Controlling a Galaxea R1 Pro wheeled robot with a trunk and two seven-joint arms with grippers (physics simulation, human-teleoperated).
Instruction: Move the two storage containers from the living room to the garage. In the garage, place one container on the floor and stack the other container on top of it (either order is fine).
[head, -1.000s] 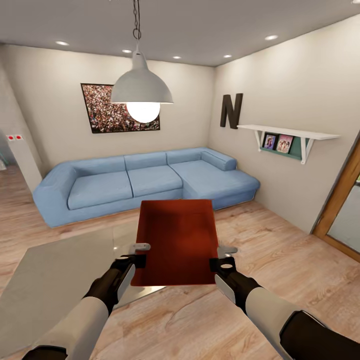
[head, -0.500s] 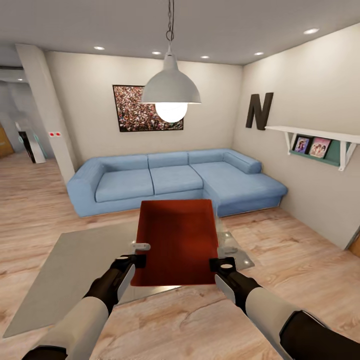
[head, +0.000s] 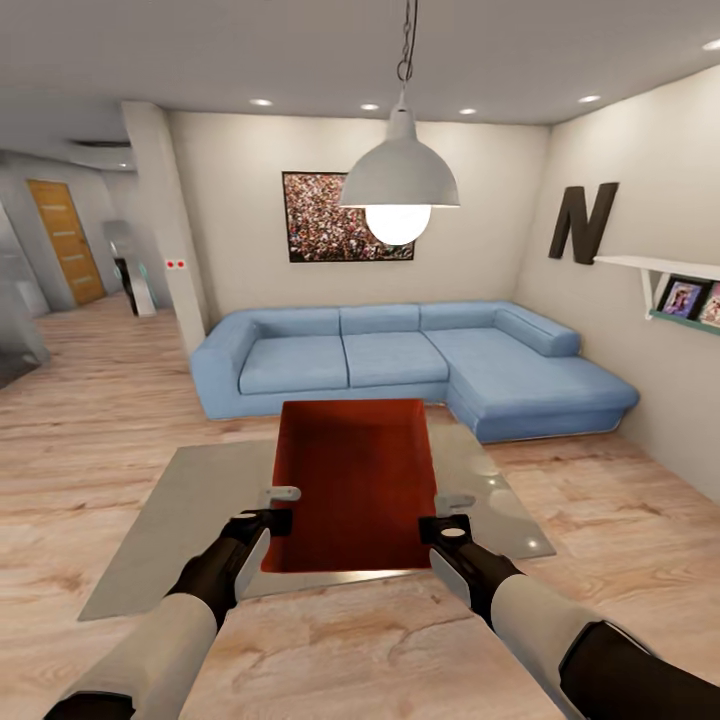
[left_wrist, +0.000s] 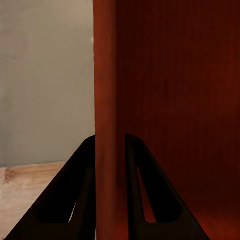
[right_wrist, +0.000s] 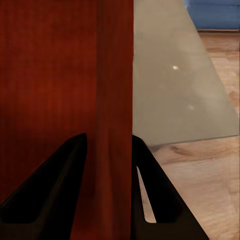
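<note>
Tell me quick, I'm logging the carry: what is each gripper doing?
Left gripper: shut on the left wall of the red bin.
Right gripper: shut on the bin's right wall.

Storage container (head: 355, 480) between left gripper (head: 272, 513) and right gripper (head: 446, 518), above glass table (head: 170, 520). Sofa (head: 400, 360) behind; lamp (head: 399, 190) overhead.

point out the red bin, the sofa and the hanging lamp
red bin (head: 352, 480), head view, its flat bottom
sofa (head: 395, 358), head view, middle seat cushion
hanging lamp (head: 400, 180), head view, its white shade
</note>
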